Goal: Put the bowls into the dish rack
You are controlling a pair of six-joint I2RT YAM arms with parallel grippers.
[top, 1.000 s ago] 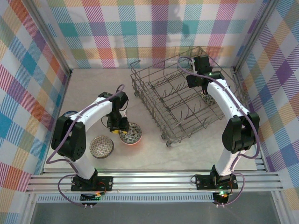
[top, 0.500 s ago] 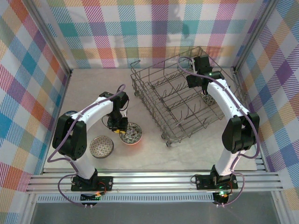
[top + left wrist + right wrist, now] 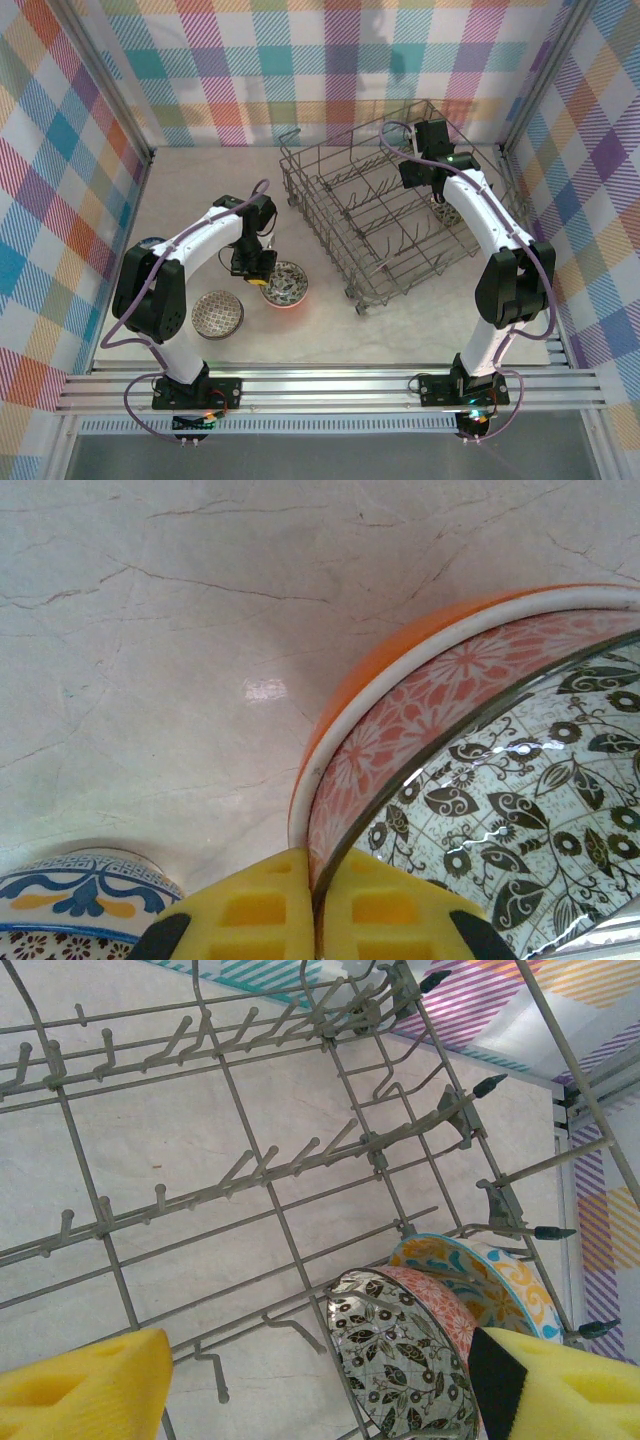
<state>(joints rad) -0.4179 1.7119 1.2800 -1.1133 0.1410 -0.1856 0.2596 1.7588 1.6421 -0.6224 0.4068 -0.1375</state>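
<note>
Left gripper (image 3: 315, 920) clenched on floral bowl (image 3: 500, 780) rim, bowl on counter (image 3: 200, 630) beneath it. Right gripper (image 3: 320, 1380) released above dish rack (image 3: 250, 1160), two bowls (image 3: 400, 1360) racked below. Risk: thin rim pinch slips on lift.

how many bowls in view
6: a dark floral bowl and an orange-yellow bowl standing in the dish rack; a floral bowl in the left gripper, an orange-sided bowl under it, a mosaic bowl beside it, a half-hidden bowl by the left arm. Others may be hidden.

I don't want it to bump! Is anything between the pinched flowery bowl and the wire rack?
Nothing visible. Only bare marble table lies between the floral ceramic bowl, pinched by the left gripper and sitting in an orange-sided bowl, and the grey wire dish rack.
</note>
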